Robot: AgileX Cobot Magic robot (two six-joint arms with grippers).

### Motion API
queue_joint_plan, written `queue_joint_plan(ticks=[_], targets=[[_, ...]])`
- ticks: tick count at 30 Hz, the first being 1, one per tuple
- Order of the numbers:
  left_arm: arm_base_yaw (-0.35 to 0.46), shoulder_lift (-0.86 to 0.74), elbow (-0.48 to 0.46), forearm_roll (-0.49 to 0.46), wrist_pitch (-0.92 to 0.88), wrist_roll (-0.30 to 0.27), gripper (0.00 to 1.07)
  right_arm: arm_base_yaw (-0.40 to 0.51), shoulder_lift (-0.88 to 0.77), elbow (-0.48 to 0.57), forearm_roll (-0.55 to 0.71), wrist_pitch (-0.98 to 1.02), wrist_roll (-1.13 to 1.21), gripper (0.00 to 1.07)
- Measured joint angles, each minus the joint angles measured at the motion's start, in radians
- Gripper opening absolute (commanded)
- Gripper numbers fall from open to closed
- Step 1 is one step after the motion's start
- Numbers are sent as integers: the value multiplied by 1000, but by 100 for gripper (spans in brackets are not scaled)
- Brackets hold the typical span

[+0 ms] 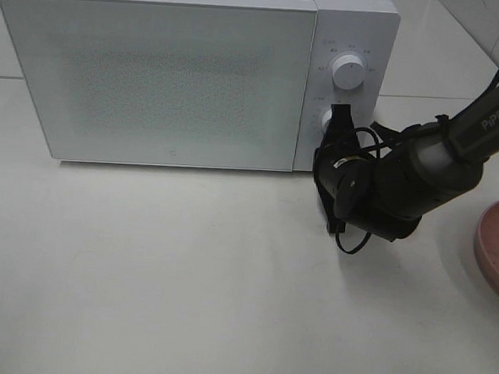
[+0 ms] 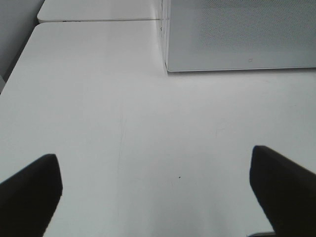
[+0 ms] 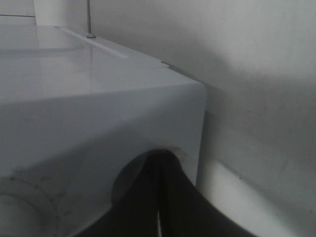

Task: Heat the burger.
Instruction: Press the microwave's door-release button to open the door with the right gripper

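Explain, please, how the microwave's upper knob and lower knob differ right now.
The upper knob stands clear and fully visible; the lower knob is mostly hidden behind the right gripper. Nothing touches the upper knob; the gripper reaches the lower knob. Both are white round dials on the microwave.

Plate (image 1: 483,239) right of microwave (image 1: 154,79)

Burger hidden from every view; white microwave (image 1: 154,79) shut.
Upright at the back of the table (image 1: 185,276), speckled door closed flush, two round dials on the right panel, lower dial (image 1: 327,121) touched by right gripper (image 1: 338,118), fingers together.
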Motion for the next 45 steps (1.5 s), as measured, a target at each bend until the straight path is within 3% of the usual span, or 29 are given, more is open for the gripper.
queue_joint_plan(ticks=[12,25,32,45], targets=[[0,0,0,0,0,0,98,6,4,-57,130,56,-161,0],[0,0,0,0,0,0,98,6,2,-62,145,76,-160,0],[0,0,0,0,0,0,98,6,2,-59,136,76,-120,0],[0,0,0,0,0,0,98,-3,4,-25,11,23,6,0]])
